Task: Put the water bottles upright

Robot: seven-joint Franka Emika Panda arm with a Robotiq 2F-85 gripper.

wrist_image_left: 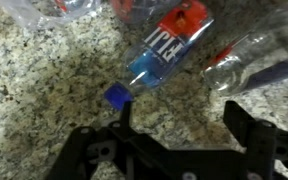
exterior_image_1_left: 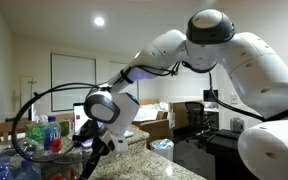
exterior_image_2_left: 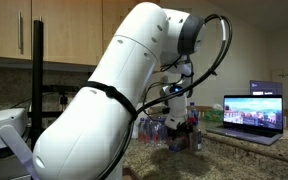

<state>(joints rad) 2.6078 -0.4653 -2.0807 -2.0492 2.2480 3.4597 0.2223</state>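
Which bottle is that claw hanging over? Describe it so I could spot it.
On the speckled granite counter, look just ahead of the open gripper in the wrist view. A clear bottle lies there on its side, blue cap nearest the gripper. Its bold red and blue label band sets it apart from the mostly clear bottle beside it.

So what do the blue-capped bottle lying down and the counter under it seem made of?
Blue-capped bottle: thin clear plastic, glossy, judging by its see-through body; the cap looks like opaque plastic. Counter: speckled stone, probably granite, from the beige, black and white flecks; laminate cannot be excluded.
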